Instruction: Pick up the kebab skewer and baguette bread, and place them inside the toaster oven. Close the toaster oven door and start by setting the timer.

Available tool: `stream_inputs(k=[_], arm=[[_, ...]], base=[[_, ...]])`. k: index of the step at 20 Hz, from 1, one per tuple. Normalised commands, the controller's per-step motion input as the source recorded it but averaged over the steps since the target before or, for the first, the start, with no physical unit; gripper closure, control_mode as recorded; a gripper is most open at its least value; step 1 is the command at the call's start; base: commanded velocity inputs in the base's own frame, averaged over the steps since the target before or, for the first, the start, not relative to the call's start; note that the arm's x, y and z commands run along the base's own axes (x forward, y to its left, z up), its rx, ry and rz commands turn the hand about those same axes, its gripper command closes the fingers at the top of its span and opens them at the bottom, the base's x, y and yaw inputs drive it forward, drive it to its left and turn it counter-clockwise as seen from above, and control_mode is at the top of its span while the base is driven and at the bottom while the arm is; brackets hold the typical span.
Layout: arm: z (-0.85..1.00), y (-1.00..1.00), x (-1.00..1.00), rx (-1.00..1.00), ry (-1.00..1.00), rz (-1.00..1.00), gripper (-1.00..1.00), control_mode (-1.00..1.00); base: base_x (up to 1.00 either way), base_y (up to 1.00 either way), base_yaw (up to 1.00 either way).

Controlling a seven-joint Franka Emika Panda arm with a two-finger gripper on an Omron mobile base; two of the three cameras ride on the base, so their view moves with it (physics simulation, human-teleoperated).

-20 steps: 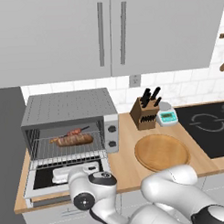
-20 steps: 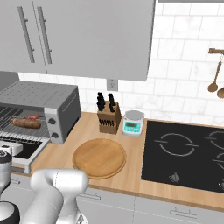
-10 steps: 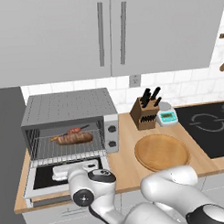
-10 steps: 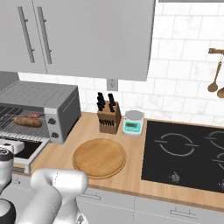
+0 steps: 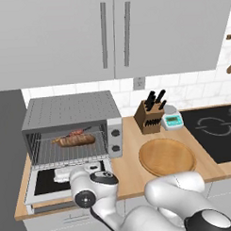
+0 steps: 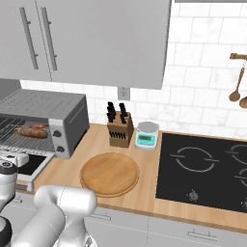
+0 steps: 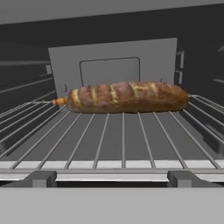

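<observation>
The wooden counter (image 5: 133, 164) runs below grey wall cabinets (image 5: 114, 35), with a black cooktop (image 6: 202, 169) set into its right end. At the left end stands the toaster oven (image 5: 73, 126), its door (image 5: 44, 183) dropped flat and open toward the robot. A round wooden board (image 5: 167, 156) lies on the counter between oven and cooktop. Behind the board, against the tiled wall, are a knife block (image 5: 149, 117) and, just beside it, a small kitchen scale (image 5: 172, 120).

Inside the oven, the baguette (image 7: 127, 97) lies crosswise on the wire rack (image 7: 122, 140), toward the back. The kebab skewer (image 5: 78, 133) lies just behind the loaf; in the hand view only its tip pokes out past the loaf's left end.

The gripper (image 5: 63, 175) hovers low over the open door, facing the oven mouth, jaws spread wide and holding nothing.
</observation>
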Motion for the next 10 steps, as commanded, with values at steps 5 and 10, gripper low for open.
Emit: stream_inputs(k=[5, 10], arm=[[0.00, 0.00, 0.20, 0.00, 0.00, 0.00, -1.00, -1.00], [0.00, 0.00, 0.19, 0.00, 0.00, 0.00, -1.00, -1.00]], base=[[0.00, 0.00, 0.00], [0.00, 0.00, 0.00]])
